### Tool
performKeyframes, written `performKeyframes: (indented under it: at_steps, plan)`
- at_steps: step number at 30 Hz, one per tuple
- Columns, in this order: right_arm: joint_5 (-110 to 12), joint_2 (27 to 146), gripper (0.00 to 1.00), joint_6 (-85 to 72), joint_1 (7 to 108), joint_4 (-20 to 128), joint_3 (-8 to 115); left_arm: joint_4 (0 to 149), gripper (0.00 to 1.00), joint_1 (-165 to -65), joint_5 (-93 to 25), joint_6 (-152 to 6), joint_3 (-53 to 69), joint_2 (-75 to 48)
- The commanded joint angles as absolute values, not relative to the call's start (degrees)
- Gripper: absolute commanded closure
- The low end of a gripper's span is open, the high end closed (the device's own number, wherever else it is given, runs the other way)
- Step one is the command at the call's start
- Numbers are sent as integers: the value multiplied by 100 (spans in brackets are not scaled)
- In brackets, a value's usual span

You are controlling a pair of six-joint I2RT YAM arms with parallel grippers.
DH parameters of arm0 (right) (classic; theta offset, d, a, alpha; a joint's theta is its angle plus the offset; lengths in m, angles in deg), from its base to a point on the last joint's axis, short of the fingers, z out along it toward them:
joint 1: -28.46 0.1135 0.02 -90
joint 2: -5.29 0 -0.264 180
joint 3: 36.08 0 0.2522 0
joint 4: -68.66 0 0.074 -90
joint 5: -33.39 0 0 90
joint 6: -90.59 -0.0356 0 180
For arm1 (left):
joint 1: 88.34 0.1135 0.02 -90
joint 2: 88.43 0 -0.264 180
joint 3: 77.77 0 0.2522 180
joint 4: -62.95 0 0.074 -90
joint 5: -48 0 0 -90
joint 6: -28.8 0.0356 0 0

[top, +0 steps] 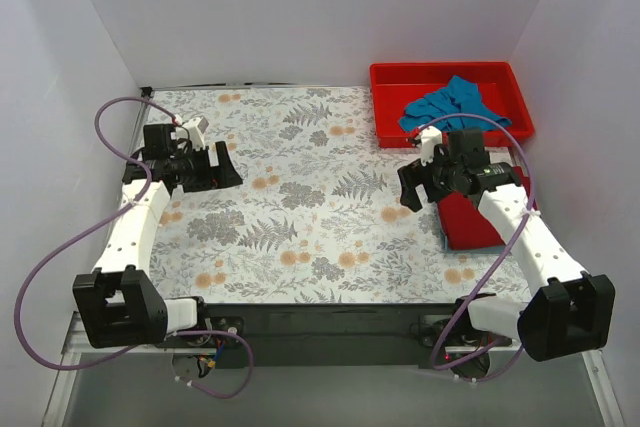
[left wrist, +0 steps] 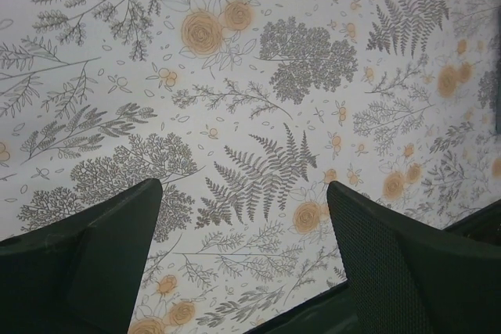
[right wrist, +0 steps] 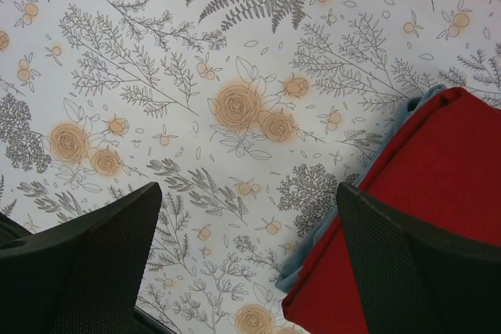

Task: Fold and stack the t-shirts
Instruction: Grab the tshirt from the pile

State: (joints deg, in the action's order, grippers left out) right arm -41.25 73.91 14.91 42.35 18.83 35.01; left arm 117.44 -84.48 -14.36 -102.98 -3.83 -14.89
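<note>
**Both sets of fingers apart over the table; red shirt folded at right, teal shirt in the tray**

At the bottom of the overhead view, the two arm bases sit at the near edge of the table point(top: 300, 197), which is covered in a floral print of ferns and orange blossoms. At the left of that view, the left fingers point(left wrist: 94, 263) are spread wide with nothing between them. The left wrist camera shows only bare printed cloth in the gap.

To the right of centre, the right fingers point(right wrist: 407, 263) are also apart and hold nothing. They hang over the table just left of the red t-shirt point(top: 470, 222). This shirt lies folded into a neat rectangle near the table's right edge, and the right arm partly covers it in the overhead view. In the right wrist view, the shirt fills the lower right corner. A thin pale-blue edge point(right wrist: 313, 252) shows along its left side. It looks like another folded shirt underneath, though too little shows to be sure.

Further back, in the upper right of the overhead view, a red tray point(top: 440, 69) sits in the far right corner of the table. The teal-blue t-shirt point(top: 445, 107) lies crumpled and unfolded inside it, toward the near wall and well apart from the folded red one.
</note>
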Motion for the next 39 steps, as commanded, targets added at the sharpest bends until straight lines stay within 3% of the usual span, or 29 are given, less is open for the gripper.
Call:
performKeyframes:
  at_steps: [1,7,10,18,22,32,35,36,37,38,39]
  plan:
    - [-4008,7436,2,1789,4243,1922,3990,11863,14,-8456,-1281,-10136,49,-1777]
    - [-4290,8692,2,2124,3638,1931,5675,12188,14,-8464,-529,-9952,638,-1171]
    - [-4359,9989,2,2142,3024,1922,7280,12206,14,-8464,-342,-9995,1094,-873]
    - [-5036,12779,2,2080,2424,1772,10184,12601,14,-8464,-209,-9969,1650,-326]
    - [-5107,13720,2,1957,2283,1816,10785,12584,14,-8456,-341,-9864,1448,-370]
    - [-4966,14758,3,1773,2116,2142,10548,12803,14,-8456,-578,-9723,1544,-256]
    - [-4714,14645,30,1816,2116,2150,10496,12654,14,-8456,-842,-9916,1605,-291]
    - [-4599,14548,45,1834,2116,2159,10478,12628,14,-8464,-851,-9943,1623,-326]
    - [-4493,14460,80,1843,2125,2159,10478,12558,14,-8464,-825,-9986,1632,-344]
    - [-4318,14225,98,1843,2168,2159,10469,12523,14,-8456,-755,-10013,1658,-387]
    - [-4203,14100,99,1843,2195,2159,10469,12496,14,-8456,-702,-10083,1684,-405]
